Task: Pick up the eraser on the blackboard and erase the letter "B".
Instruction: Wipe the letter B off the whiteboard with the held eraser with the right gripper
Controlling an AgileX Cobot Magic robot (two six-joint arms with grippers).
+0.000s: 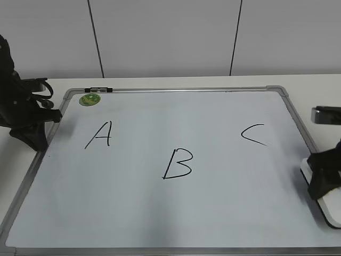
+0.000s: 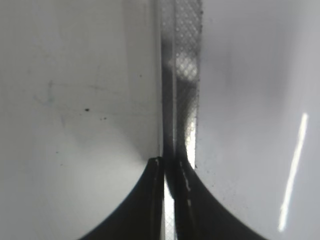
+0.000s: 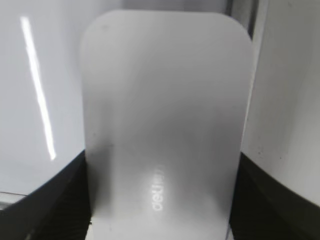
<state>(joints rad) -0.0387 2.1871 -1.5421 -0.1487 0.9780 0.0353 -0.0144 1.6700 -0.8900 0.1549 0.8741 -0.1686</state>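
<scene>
The blackboard (image 1: 224, 202) is a glossy white board in a silver frame, lying flat, with a black "A" (image 1: 99, 134), the letter "B" (image 1: 177, 164) at its middle and a "C" (image 1: 253, 134). The white eraser (image 1: 326, 209) lies at the board's right edge. In the right wrist view the eraser (image 3: 165, 115) fills the space between the jaws. My right gripper (image 1: 322, 184) (image 3: 162, 157) has a finger pressed against each long side of it. My left gripper (image 1: 37, 141) (image 2: 170, 162) is shut and empty over the board's left frame (image 2: 182, 75).
A small round green magnet (image 1: 90, 99) sits at the board's far left corner. A small black clip sits on the top frame. A white panelled wall stands behind the table.
</scene>
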